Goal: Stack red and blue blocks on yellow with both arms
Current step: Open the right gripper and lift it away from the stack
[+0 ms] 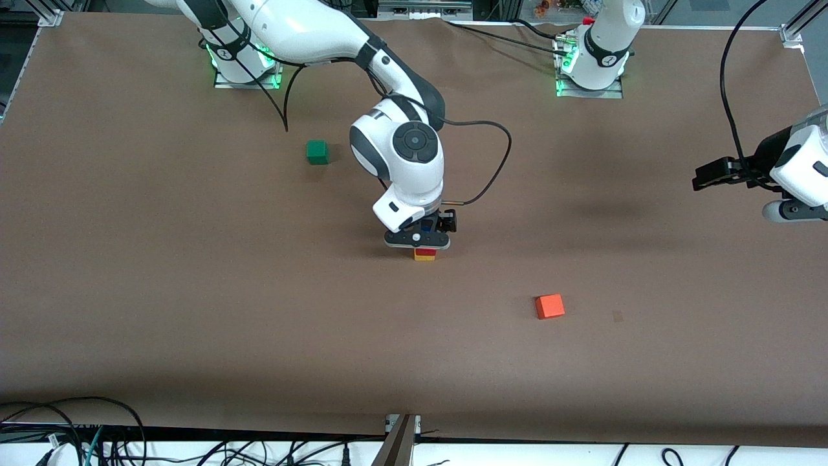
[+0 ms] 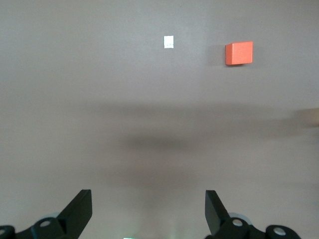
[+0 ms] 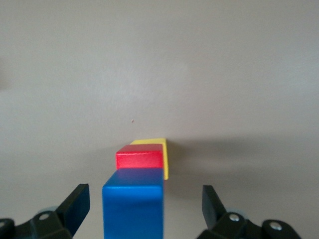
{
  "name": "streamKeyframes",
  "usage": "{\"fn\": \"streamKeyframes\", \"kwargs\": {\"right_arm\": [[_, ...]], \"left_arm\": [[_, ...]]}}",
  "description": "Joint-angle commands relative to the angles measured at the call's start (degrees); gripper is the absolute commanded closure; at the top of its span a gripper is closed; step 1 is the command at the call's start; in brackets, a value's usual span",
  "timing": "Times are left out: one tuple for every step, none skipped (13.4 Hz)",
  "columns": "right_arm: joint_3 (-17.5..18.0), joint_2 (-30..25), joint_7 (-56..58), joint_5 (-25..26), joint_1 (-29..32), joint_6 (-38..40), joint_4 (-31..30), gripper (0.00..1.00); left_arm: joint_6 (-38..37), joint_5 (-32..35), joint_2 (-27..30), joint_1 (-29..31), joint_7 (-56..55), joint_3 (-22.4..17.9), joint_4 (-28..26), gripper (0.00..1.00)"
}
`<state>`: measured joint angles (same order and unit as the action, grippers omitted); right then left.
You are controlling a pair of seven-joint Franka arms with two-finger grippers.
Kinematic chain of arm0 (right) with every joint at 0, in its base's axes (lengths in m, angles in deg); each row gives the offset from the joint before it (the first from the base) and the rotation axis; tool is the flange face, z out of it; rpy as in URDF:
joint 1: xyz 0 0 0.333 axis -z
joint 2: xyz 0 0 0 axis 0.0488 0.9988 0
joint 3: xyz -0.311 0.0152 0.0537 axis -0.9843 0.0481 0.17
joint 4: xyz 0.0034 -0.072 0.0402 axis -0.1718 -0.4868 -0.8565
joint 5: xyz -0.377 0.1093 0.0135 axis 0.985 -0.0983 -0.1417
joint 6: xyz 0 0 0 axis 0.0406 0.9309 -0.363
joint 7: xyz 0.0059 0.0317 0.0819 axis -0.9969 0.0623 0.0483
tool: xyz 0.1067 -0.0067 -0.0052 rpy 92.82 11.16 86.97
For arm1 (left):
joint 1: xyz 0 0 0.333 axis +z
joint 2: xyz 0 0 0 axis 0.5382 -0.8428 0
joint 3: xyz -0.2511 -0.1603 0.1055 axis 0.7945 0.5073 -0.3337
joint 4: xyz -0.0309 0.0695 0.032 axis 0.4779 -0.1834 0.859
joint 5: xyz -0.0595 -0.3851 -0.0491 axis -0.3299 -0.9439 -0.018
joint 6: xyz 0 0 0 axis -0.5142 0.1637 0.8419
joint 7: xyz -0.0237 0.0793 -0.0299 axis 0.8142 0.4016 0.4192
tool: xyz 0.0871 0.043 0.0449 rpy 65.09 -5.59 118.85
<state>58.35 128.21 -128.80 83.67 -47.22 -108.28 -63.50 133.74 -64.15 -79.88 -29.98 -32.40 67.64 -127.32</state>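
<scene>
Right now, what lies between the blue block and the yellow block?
The red block lies between them: in the right wrist view it sits on the yellow block and under the blue block, with the right gripper open around the stack's top.

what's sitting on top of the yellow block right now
The red block lies on the yellow block, with the blue block on top, between the open right gripper fingers. The blocks' contact faces are hidden.

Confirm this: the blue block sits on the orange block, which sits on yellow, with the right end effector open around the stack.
Wrong: the middle cube is the red block, not orange, as the right wrist view shows. The blue block, yellow and open right end effector are as stated.
</scene>
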Motion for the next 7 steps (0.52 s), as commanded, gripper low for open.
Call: {"fn": "streamKeyframes", "kwargs": {"right_arm": [[0.3,-9.3,0.1,-1.1,5.5,5.7,-0.4,0.00],[0.5,-11.6,0.3,-2.8,9.3,7.0,-0.7,0.00],[0.5,-13.5,0.8,-5.6,12.5,9.4,-0.7,0.00],[0.5,-15.6,3.0,-7.8,15.4,12.6,-0.8,0.00],[0.4,-18.1,7.5,-8.1,17.8,17.2,-1.1,0.00],[0.4,-20.5,11.0,-8.2,20.2,21.5,-1.8,0.00],[0.4,-23.2,12.4,-9.2,22.5,24.2,-3.6,0.00]], "left_arm": [[0.1,-0.5,0.0,0.3,1.0,0.1,0.4,0.00],[0.1,-0.5,0.0,0.3,1.0,0.1,0.4,0.00],[0.1,-0.6,0.0,0.3,1.0,0.1,0.4,0.00],[0.1,-0.6,0.0,0.3,1.0,0.1,0.4,0.00],[0.1,-0.6,0.0,0.3,1.0,0.1,0.4,0.00],[0.1,-0.5,0.0,0.3,1.0,0.1,0.4,0.00],[0.1,-0.6,0.0,0.3,1.0,0.1,0.4,0.00]]}}
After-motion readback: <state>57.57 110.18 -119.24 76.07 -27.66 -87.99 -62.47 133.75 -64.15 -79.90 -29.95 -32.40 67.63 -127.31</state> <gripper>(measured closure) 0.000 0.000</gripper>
